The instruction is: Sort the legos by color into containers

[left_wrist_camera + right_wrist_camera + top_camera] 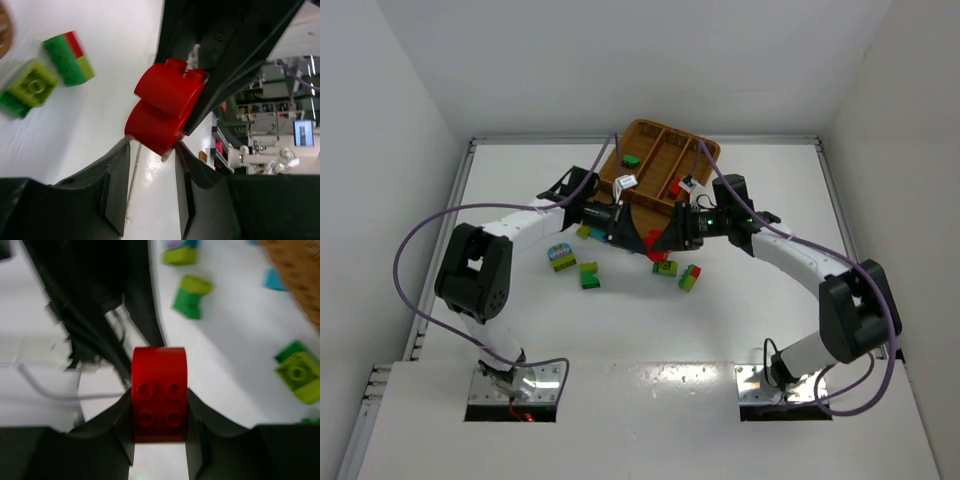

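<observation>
We see the red lego (159, 395), a glossy plastic brick with a rounded back and four small circles on its flat face. It is clamped between the dark fingers of the right hand (160, 407) above the middle of the white counter (720, 330), at 6 o'clock from the brown woven wicker tray (642, 124). The left hand (151, 148) faces it with its fingers narrowly apart and the brick's end at their tips, though we cannot tell whether they touch it. Loose green and lime legos (589, 276) lie from 8 round to 5 o'clock below the hands, and one green lego (631, 159) sits in the tray's leftmost compartment.
</observation>
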Available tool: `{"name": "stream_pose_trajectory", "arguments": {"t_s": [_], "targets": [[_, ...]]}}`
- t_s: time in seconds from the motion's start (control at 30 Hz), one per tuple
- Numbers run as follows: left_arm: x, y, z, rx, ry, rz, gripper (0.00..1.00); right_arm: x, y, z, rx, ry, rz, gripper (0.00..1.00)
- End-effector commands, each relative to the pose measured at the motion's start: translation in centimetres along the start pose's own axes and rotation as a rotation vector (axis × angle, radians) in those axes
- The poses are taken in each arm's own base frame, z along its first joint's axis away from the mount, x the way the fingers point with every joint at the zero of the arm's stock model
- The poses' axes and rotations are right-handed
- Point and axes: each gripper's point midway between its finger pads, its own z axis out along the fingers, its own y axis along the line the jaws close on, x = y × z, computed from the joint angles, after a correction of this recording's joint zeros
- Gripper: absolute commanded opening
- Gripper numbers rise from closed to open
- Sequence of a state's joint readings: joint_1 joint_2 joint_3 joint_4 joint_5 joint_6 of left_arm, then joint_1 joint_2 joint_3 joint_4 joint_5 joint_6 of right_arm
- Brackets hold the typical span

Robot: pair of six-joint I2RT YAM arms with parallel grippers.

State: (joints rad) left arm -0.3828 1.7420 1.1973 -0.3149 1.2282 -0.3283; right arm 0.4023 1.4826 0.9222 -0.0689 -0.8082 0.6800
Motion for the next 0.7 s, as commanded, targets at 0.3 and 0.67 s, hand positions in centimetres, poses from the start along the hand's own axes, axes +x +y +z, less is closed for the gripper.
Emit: {"name": "stream_pose_trajectory", "arguments": {"t_s": [0.3,0.67], "targets": [[1.2,7.3,-1.2,-0.193,-0.046,-0.158,0.0,-0.2,-5.5,1.7,0.178,-0.012,0.139,0.21],[0.0,12.0,-4.5,-0.498,-0.149,-0.26,0.0,1.3,-11.7,1.8,0.558,0.054,0.18,0.29]]}}
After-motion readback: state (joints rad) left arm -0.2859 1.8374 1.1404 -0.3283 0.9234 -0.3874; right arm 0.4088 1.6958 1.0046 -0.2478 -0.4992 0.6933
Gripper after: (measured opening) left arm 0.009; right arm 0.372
